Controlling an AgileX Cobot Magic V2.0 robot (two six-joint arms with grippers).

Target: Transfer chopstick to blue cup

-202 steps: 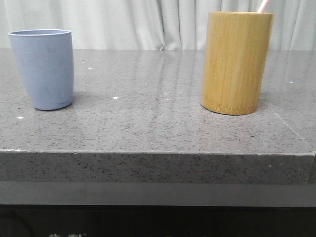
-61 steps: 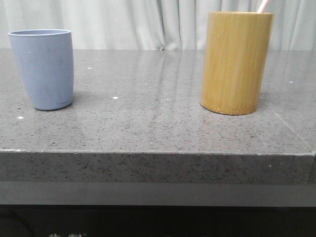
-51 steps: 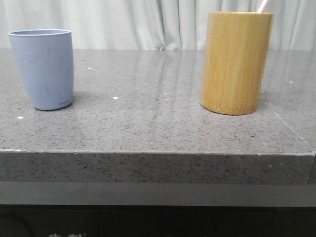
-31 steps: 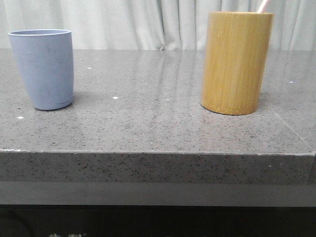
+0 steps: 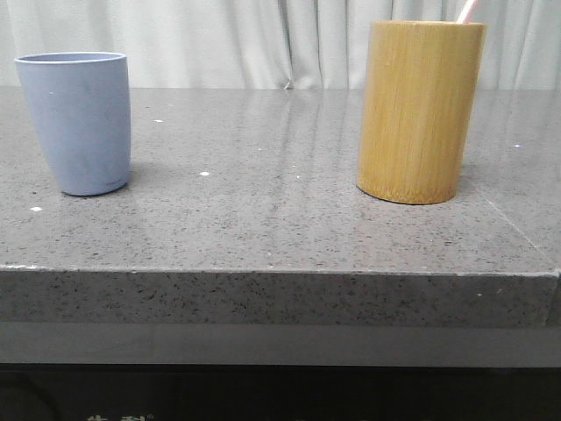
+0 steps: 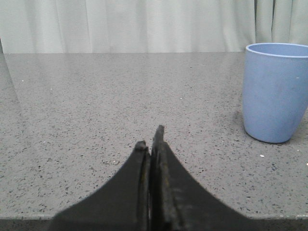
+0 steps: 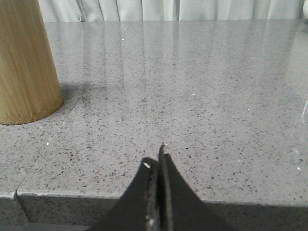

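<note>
The pale blue cup [image 5: 78, 121] stands upright at the left of the grey stone table [image 5: 263, 219]. A tall bamboo holder [image 5: 419, 111] stands at the right, and the pink tip of the chopstick [image 5: 468, 10] pokes out of its top. In the left wrist view my left gripper [image 6: 150, 140] is shut and empty, low over the table's front edge, with the blue cup [image 6: 275, 91] some way off to one side. In the right wrist view my right gripper [image 7: 156, 160] is also shut and empty near the front edge, the bamboo holder [image 7: 25, 62] close by on the left.
A pale curtain [image 5: 263, 39] hangs behind the table. The table's front edge [image 5: 263, 272] drops to a dark band below. A seam in the stone [image 5: 517, 228] runs past the holder on the right.
</note>
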